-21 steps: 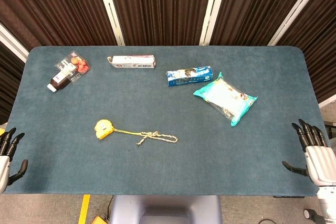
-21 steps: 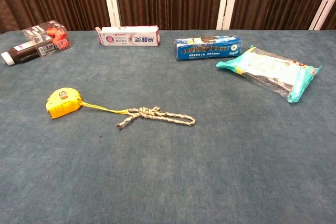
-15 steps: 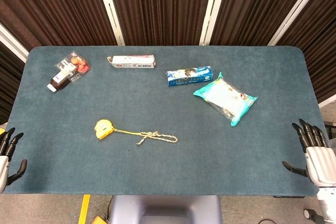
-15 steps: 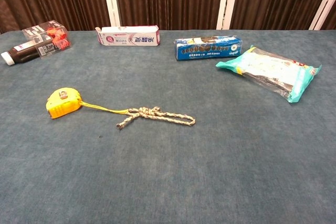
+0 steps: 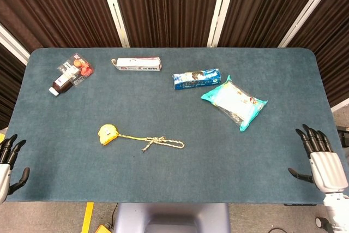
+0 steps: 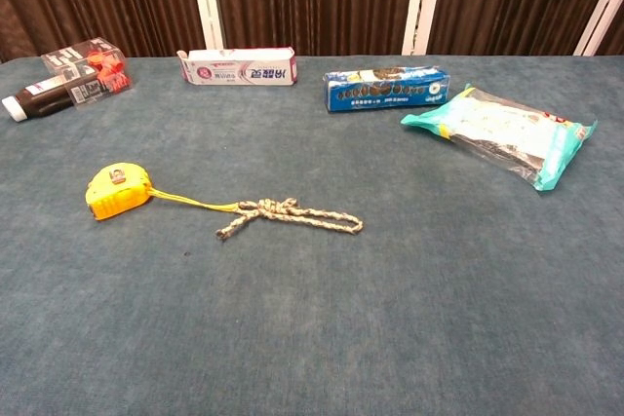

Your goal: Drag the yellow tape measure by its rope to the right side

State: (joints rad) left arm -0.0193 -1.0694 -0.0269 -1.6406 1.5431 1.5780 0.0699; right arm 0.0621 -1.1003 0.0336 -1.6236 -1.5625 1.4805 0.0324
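The yellow tape measure lies left of the table's middle. Its knotted rope trails off to the right, flat on the cloth. My right hand hovers at the table's right front corner, fingers spread, holding nothing, far from the rope. My left hand sits at the left front corner, fingers apart and empty. Neither hand shows in the chest view.
Along the far side lie a dark bottle with a clear pack, a toothpaste box, a blue biscuit pack and a teal wipes bag. The blue table ends in edges at both hands.
My right hand has shifted slightly left, inward over the table's right edge. The tape measure, rope and left hand have not moved.
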